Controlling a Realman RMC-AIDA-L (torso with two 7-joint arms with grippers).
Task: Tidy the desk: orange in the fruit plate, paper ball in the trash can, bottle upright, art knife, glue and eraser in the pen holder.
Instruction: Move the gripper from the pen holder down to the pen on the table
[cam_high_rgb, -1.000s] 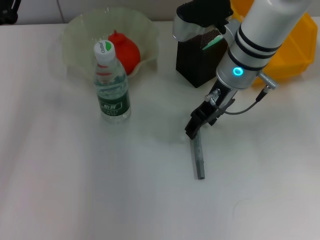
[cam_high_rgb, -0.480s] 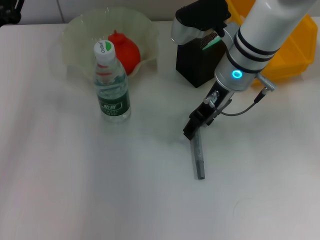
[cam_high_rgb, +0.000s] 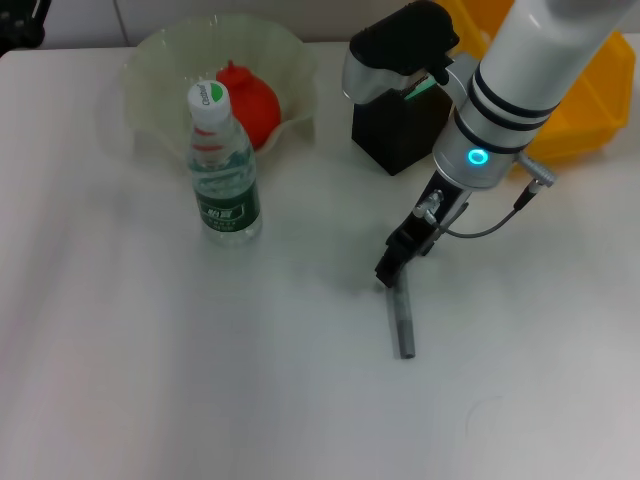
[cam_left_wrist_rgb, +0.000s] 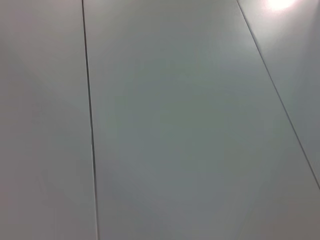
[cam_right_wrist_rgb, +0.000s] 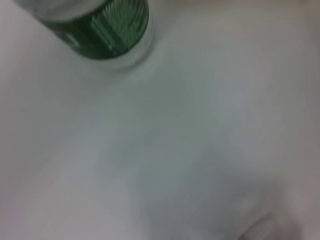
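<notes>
my right gripper (cam_high_rgb: 392, 270) is down at the far end of the grey art knife (cam_high_rgb: 402, 322) on the table (cam_high_rgb: 150, 380); i cannot tell if my fingers grip it.

The right arm (cam_high_rgb: 520, 80) comes in from the upper right of the head view, white with dark bands and a glowing blue ring at the wrist, reaching forward and down toward the middle of the work area. A thin cable loops beside the wrist. The right gripper (cam_high_rgb: 392, 268) points down at the arm's end — its dark fingers sit low, but whether they are parted cannot be made out. The left gripper shows in no view.
</notes>
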